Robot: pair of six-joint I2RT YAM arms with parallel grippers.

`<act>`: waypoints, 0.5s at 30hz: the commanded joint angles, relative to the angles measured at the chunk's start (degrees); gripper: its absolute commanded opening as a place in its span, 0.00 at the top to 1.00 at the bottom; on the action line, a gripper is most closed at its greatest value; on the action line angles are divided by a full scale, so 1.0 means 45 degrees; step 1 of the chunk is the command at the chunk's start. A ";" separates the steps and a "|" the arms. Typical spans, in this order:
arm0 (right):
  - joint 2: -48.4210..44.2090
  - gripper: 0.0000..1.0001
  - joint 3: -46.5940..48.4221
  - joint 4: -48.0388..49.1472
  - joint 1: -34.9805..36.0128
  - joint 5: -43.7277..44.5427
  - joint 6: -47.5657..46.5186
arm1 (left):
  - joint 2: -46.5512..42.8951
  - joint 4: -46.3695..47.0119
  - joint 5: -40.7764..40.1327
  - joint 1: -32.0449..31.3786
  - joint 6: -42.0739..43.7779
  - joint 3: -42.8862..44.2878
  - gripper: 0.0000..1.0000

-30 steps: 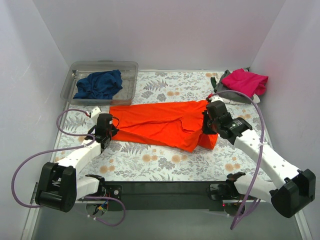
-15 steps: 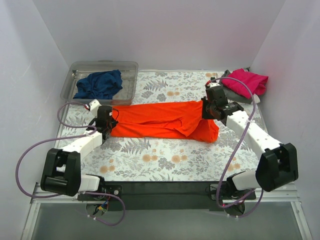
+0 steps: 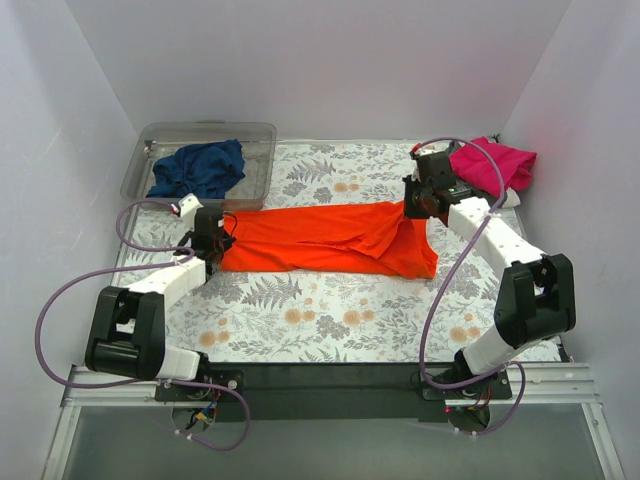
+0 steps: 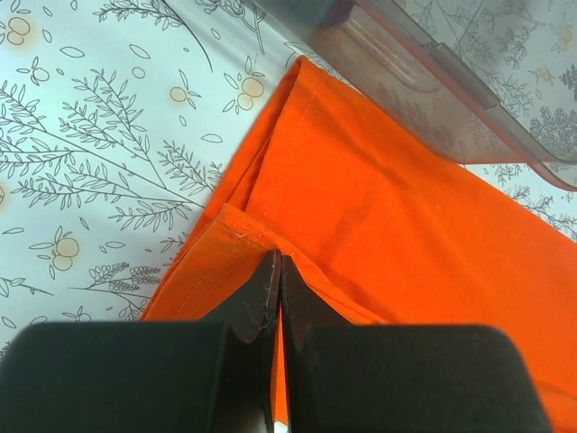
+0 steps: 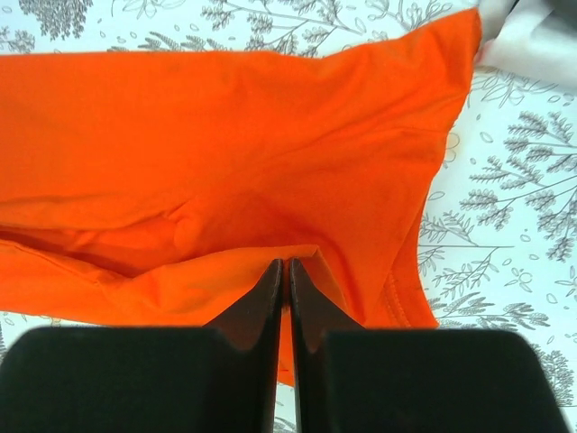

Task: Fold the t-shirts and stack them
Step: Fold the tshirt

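the orange shirt [image 3: 320, 240], judged light and limp, is pinched at its folded edges in the tips of the left claw [image 4: 278, 263] and right claw [image 5: 287, 267], both clamped tight.

Floral table [image 3: 330, 320] bears orange t-shirt [image 3: 320, 238], clear tub [image 3: 140, 170] and a pink-topped shirt pile [image 3: 495, 165]

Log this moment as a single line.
left end effector: shut on orange t-shirt | right end effector: shut on orange t-shirt | navy t-shirt: in tub | pink t-shirt: far right corner
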 commanded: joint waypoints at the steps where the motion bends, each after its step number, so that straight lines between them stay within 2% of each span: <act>1: 0.0112 0.99 0.0879 0.0511 -0.0303 -0.0230 -0.0362 | -0.0197 0.0303 -0.0243 0.0103 0.0270 0.0412 1.00; 10: 0.1127 0.99 0.1738 0.0511 -0.0576 -0.0542 -0.0596 | 0.0310 0.0595 -0.0263 0.0142 0.0445 0.0606 1.00; 15: 0.2026 0.99 0.2188 0.0511 -0.0577 -0.0816 -0.0674 | 0.1364 0.0673 -0.0203 0.0181 0.0621 0.1017 1.00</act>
